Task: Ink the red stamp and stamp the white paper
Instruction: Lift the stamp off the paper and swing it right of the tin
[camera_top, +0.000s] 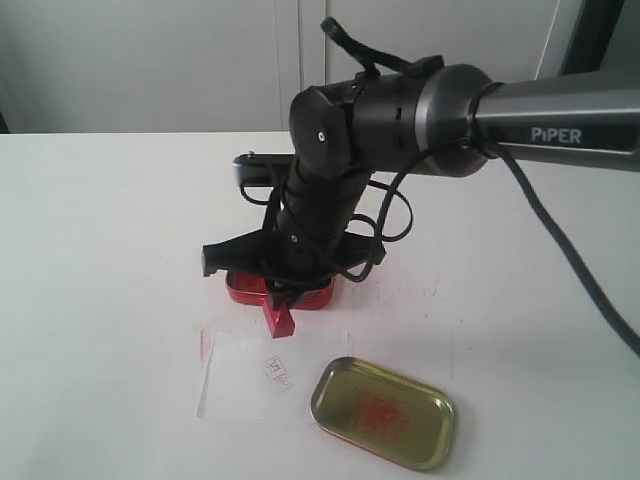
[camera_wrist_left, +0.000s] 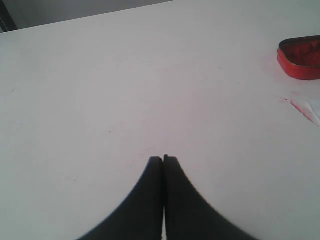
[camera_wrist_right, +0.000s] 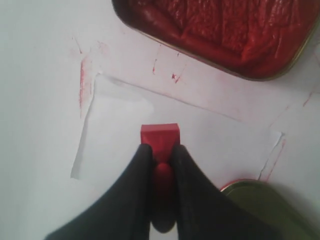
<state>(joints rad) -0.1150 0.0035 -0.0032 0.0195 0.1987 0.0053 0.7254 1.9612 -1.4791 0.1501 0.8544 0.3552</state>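
gripping the stamp (camera_wrist_right: 160, 134) by its knob, the right gripper (camera_wrist_right: 161, 151) hangs over the paper (camera_wrist_right: 112, 125) at its far edge, just near of the ink tin (camera_wrist_right: 225, 30). stamping seems done: next, carry the stamp off and set it down. left gripper (camera_wrist_left: 163, 159) clenched empty.

A white table (camera_top: 100, 250) fills most of the exterior view. Its matte top is lit softly and evenly, with only faint shadows. Behind its far edge stands a pale grey-white wall (camera_top: 150, 60) of flat panels, split by thin vertical seams (camera_top: 299, 60). A dark upright strip (camera_top: 598, 25) crosses the top right corner. In the left wrist view the table ends at a grey band (camera_wrist_left: 75, 7) of wall.
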